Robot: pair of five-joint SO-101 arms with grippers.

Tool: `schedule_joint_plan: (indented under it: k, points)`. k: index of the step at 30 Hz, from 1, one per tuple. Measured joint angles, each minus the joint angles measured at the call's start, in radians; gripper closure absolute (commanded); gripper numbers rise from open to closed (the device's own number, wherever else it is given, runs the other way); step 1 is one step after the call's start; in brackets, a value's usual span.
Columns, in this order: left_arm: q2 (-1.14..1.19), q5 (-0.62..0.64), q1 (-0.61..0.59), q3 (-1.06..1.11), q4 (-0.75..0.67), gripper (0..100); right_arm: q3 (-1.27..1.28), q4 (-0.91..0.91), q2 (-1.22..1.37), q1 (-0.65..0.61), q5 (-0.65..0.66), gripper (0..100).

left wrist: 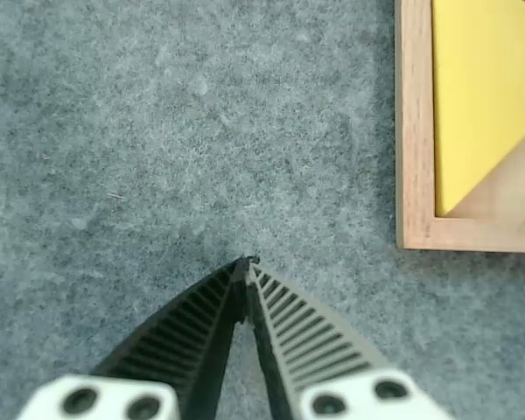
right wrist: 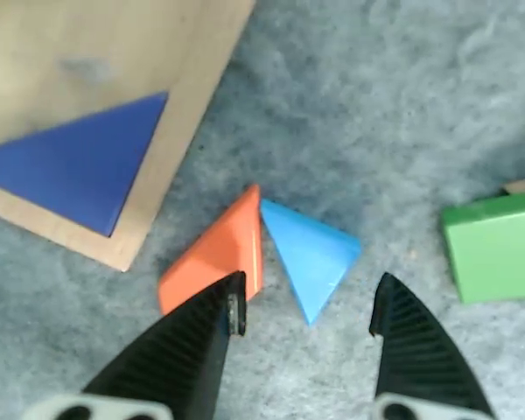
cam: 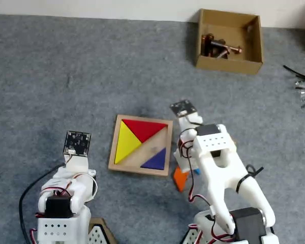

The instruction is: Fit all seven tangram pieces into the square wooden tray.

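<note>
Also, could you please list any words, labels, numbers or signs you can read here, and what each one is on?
No text can be read. The wooden tray, the tangram pieces and the cardboard box are blank; any marks on the wrist camera boards are too small to read.

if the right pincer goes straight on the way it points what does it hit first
Most likely the light blue triangle, lying between the fingers of the open right pincer. One finger may clip the orange piece beside it first; depth is unclear.
</note>
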Motion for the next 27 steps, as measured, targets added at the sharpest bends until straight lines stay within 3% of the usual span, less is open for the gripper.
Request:
schedule_joint_plan:
  k: [9,21,27]
  points:
    - [0.000,0.000,0.000,0.000,0.000,99,0.029,-0.137,0.000,0.003,0.146,77.4]
    - [0.000,0.000,0.000,0.000,0.000,99,0.043,-0.144,0.000,0.006,0.170,77.4]
    - [0.000,0.000,0.000,0.000,0.000,99,0.043,-0.144,0.000,0.149,0.170,77.2]
